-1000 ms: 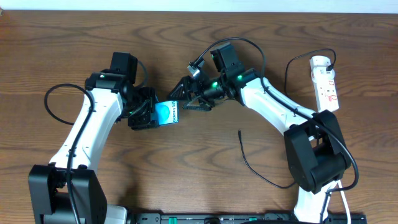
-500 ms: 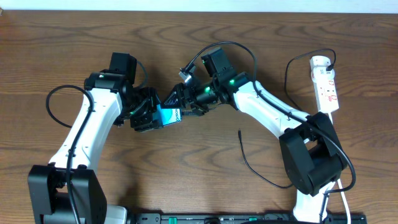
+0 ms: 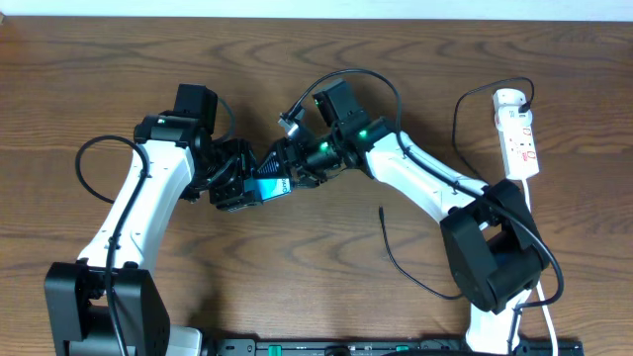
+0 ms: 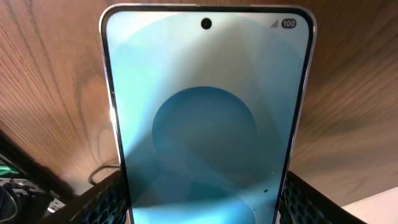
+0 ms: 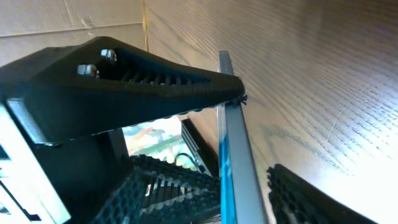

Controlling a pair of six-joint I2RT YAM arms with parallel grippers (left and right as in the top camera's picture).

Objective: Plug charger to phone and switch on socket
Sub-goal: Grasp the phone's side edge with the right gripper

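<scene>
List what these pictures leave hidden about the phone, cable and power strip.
- Phone charging port: the left wrist view cuts off its lower end; overhead, that end sticks out toward the right gripper.
- Power strip switch position: too small overhead.
- Cable far end: overhead, it disappears at the right arm's base.

This looks like a robotics lab. A left arm (image 3: 129, 213) and a right arm (image 3: 425, 178) stand at a wood-grain table (image 3: 297, 277), a white socket (image 3: 519, 133) beside them.

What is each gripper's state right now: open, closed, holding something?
Left gripper: closed on the phone.
Right gripper: open, fingers either side of the phone's edge.
</scene>
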